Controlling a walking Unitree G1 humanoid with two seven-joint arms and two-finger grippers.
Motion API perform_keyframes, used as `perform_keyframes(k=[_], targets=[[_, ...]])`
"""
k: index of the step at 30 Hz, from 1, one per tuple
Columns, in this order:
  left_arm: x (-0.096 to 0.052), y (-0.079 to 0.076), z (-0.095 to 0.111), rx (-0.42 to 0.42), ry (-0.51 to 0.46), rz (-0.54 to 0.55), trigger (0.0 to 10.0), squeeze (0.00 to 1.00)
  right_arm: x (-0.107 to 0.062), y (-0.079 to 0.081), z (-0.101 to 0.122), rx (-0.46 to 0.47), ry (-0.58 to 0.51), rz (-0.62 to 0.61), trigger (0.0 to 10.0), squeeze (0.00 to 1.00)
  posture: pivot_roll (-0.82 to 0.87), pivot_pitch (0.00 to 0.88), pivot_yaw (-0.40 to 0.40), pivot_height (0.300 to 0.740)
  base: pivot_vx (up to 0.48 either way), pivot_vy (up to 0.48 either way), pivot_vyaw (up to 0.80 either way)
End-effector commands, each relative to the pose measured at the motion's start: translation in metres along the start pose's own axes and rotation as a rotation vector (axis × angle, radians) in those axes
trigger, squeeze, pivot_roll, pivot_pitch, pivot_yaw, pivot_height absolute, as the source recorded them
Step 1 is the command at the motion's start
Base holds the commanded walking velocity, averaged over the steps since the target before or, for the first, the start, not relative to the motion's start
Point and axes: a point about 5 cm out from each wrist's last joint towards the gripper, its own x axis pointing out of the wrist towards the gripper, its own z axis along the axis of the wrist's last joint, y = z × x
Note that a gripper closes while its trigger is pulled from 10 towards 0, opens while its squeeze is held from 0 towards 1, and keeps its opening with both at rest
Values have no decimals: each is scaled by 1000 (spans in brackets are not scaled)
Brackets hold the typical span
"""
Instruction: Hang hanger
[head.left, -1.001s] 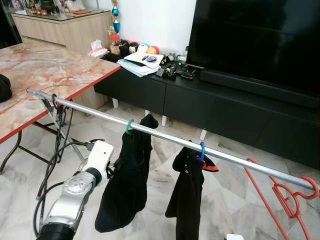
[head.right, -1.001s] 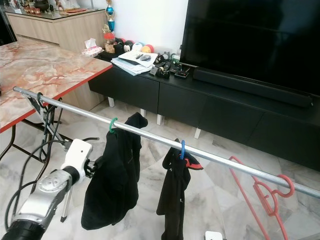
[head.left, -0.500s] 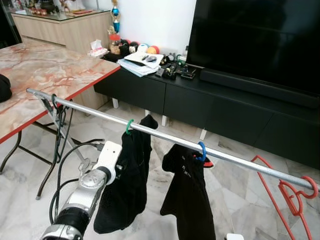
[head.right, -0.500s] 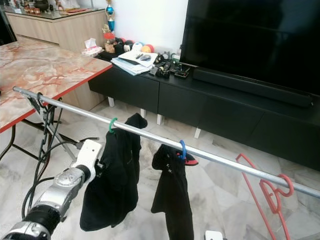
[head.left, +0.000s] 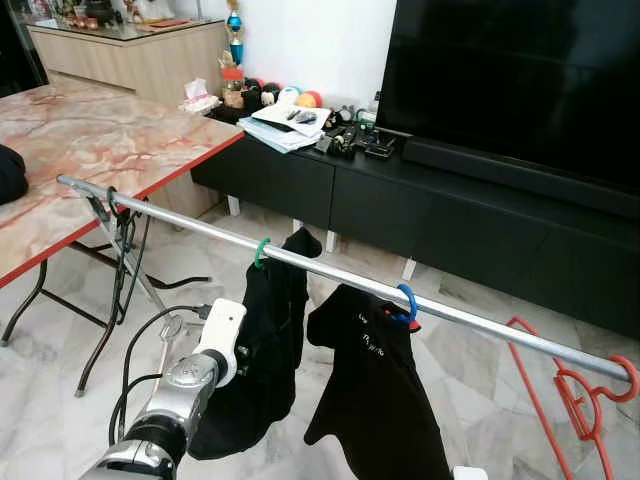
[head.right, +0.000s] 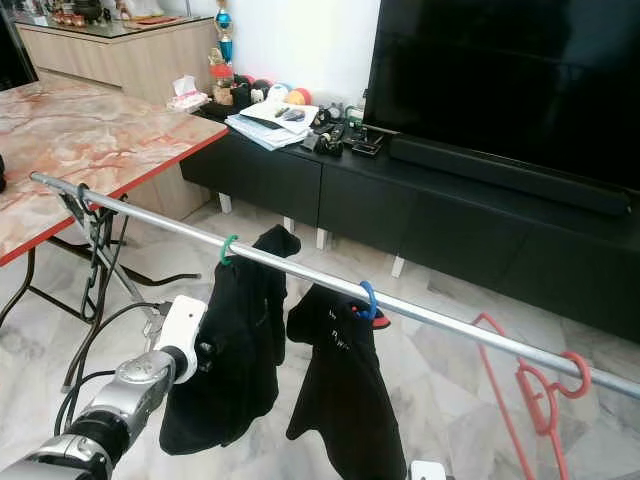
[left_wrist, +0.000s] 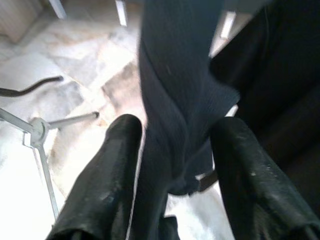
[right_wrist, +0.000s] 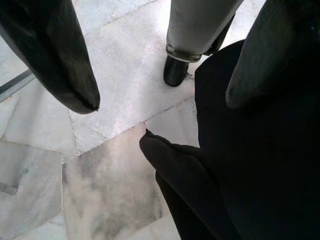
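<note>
From where I stand, a long silver metal rail runs across the room in front of the black TV cabinet. Two black garments hang from it: one on a green plastic hanger hook, one on a blue plastic hanger hook. A bare red plastic hanger is hooked near the rail's right end, so I count three hangers, two of them dressed.

The left gripper reaches up at the black garment under the green hook; its fingers stand open, with a fold of the cloth between them but not pinched. The right gripper hangs low over the marble floor, fingers wide apart and holding nothing, beside dark cloth.

To do this well, I reckon the left arm should draw back gently without snagging the cloth, so the hook stays seated on the rail.
</note>
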Motion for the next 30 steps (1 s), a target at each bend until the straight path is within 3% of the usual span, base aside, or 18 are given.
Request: perform_keyframes(k=[1,13,17,30], targets=[[2,0,6,-16,-26,7,0,0,0,-1,4,-9,-10,-2,10000,0,106,0,-62,740,0,0,0],[3,-4,7,-28,-41,-25,0,0,0,-1,4,-7,-10,-2,10000,0,105,0,-60,740,0,0,0],[3,-8,5,-70,-39,-55,0,0,0,-1,4,-8,-10,-2,10000,0,105,0,-60,740,0,0,0],[3,-8,-2,-34,3,-35,0,0,0,-1,4,-8,-9,0,10000,0,106,0,-60,740,0,0,0]])
